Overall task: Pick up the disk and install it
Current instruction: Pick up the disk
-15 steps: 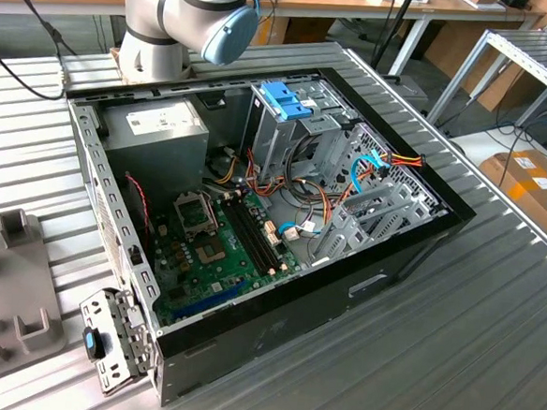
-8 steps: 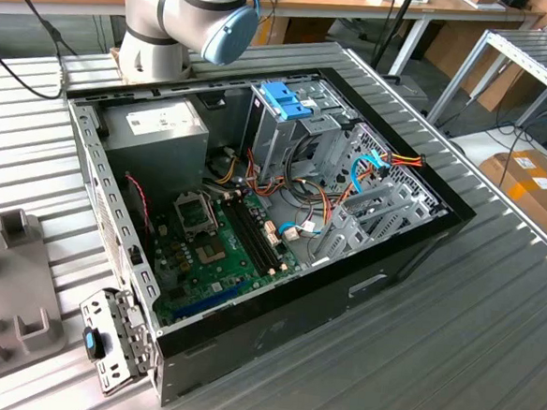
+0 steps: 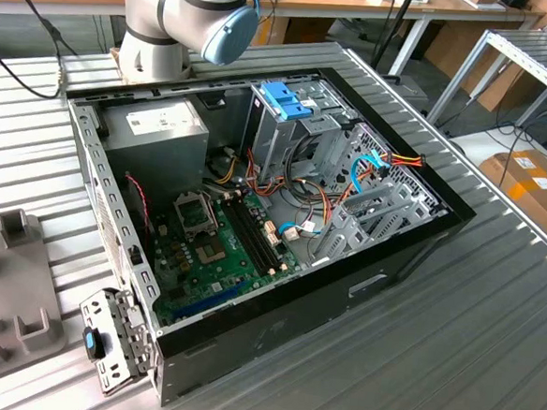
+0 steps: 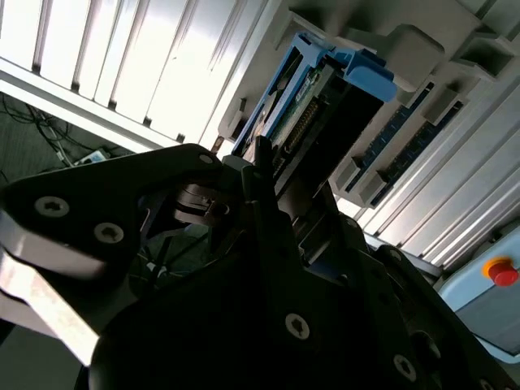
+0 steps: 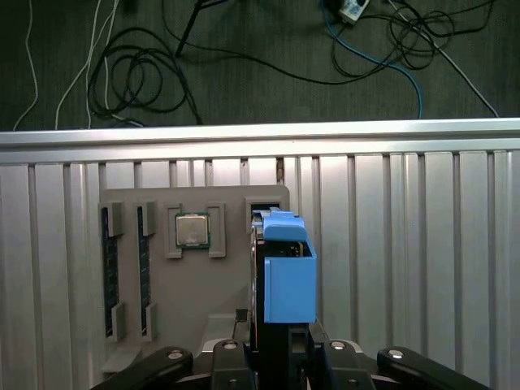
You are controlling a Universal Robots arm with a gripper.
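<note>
The disk (image 5: 288, 280) stands on edge over a slot of a grey holder block (image 5: 187, 325), its light-blue side rails toward the camera. My gripper (image 5: 280, 349) has a black finger tight against each flat side of it. In the second wrist view the disk (image 4: 313, 97) shows its connector edge, and the gripper (image 4: 284, 183) clamps its near end. I cannot tell whether the disk's far end still sits in the slot. In the exterior view the open computer case (image 3: 401, 261) lies on the slatted table, with a drive cage and its blue latch (image 3: 285, 101) at the back.
The holder block also carries a processor chip (image 5: 192, 231) and two memory sticks (image 5: 108, 268). Cables lie on the floor (image 5: 146, 73) beyond the table edge. Inside the case are a grey power-supply box (image 3: 157, 126), the motherboard (image 3: 214, 248) and loose wires. The arm's base (image 3: 188, 11) stands behind the case.
</note>
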